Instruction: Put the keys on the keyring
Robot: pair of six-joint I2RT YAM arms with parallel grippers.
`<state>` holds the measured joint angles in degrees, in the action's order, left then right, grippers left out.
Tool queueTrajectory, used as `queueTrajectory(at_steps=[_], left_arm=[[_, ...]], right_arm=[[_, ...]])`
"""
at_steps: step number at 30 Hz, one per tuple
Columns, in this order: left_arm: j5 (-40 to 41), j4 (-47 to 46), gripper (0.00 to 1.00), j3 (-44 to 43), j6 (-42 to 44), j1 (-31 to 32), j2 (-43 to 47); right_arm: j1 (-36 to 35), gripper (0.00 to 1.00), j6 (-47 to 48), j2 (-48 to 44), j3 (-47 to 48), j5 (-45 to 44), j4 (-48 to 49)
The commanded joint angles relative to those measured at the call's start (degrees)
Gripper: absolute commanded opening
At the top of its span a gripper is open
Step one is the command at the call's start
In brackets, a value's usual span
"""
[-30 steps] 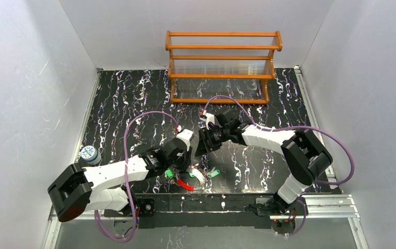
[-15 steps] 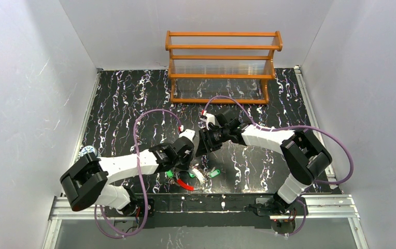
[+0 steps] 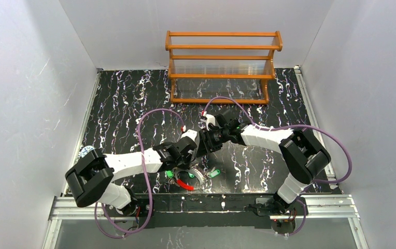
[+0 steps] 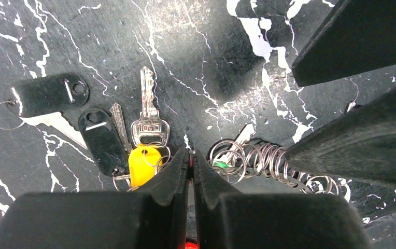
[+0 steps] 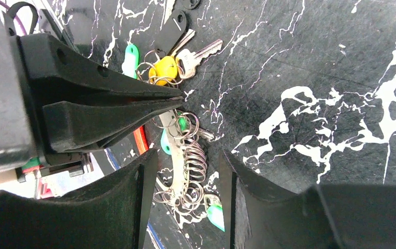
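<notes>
**A:** If the left gripper [image 4: 189,158] is supposed to have a split ring pinched, I can't confirm it. Its jaws are pressed together, tips down near the table [image 3: 123,104]. The yellow key [image 4: 143,165] is at 9 o'clock of the tips and the ring coil [image 4: 260,158] is at 3. I can't tell whether a thin wire is caught between them.

**B:** Right gripper [image 5: 188,155]?

**A:** Jaws apart, nothing in them. It hovers over the coil, nose to nose with the left.

**B:** Where's the keyring [image 3: 186,183]?

**A:** Near edge of the table, at 6 o'clock from both grippers in the top view. The red band runs under the left fingers. The keys lie on and around it, with one green key [image 3: 214,173] at 3 o'clock of the pile.

**B:** Which step?

**A:** My read is that they're isolating one key's ring before threading it. Nothing is visibly hooked on yet, so it's early.

**B:** How to do it well?

**A:** Test the pinch with a small lift first. If nothing comes up, reopen and re-seat the tips lower on the wire. Bring the right gripper in from 3 o'clock to pin the coil so it stays down. The yellow key seems to share rings with the silver key [image 4: 149,122] and the tags [image 4: 48,96] at 10 o'clock, so expect the bunch to drag. Keep the two sets of fingers from touching, since there's little room.
</notes>
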<state>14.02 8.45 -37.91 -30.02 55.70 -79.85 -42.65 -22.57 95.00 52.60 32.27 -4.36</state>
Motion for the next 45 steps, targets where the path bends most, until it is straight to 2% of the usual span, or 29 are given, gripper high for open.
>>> queueTrajectory(at_steps=[1, 6, 11, 20, 24, 29, 34, 40, 45], left_arm=[[1.53, 2.67, 0.0, -2.81, 1.5, 0.28, 1.53], [1.8, 4.57, 0.0, -4.16, 3.32, 0.29, 4.45], [1.87, 4.36, 0.0, -3.87, 6.32, 0.29, 10.97], [-4.21, -1.53, 0.0, -2.08, 14.73, 0.39, 25.21], [-8.15, -3.68, 0.0, -1.57, 18.46, 0.37, 28.97], [-12.06, -4.83, 0.0, -0.95, 20.78, 0.37, 30.33], [-16.67, -4.82, 0.0, 0.1, 22.81, 0.37, 29.11], [-19.7, -8.09, 0.0, 4.04, 25.81, 0.37, 29.64], [-23.2, -15.29, 0.0, 10.4, 29.66, 0.38, 33.5]], right_arm=[[-0.1, 0.55, 0.0, -1.28, 0.01, -0.48, -0.29], [-0.08, 0.58, 1.44, -4.69, 0.52, -1.48, -0.34], [-0.06, 0.6, 3.91, -10.51, 0.36, -1.7, 1.78], [-0.06, 0.61, 9.11, -20.66, -0.53, -4.33, 9.33], [-0.12, 0.62, 10.63, -24.5, -2.65, -0.1, 15.61], [-0.23, 0.6, 13.39, -29.14, -9.61, 10.87, 26.99], [-0.32, 0.56, 16.61, -29.7, -15.63, 18.69, 31.18], [-0.53, 0.49, 19.61, -28.48, -20.11, 20.4, 34.54], [-0.66, 0.45, 20.01, -28.51, -23.85, 20.15, 40.41]])
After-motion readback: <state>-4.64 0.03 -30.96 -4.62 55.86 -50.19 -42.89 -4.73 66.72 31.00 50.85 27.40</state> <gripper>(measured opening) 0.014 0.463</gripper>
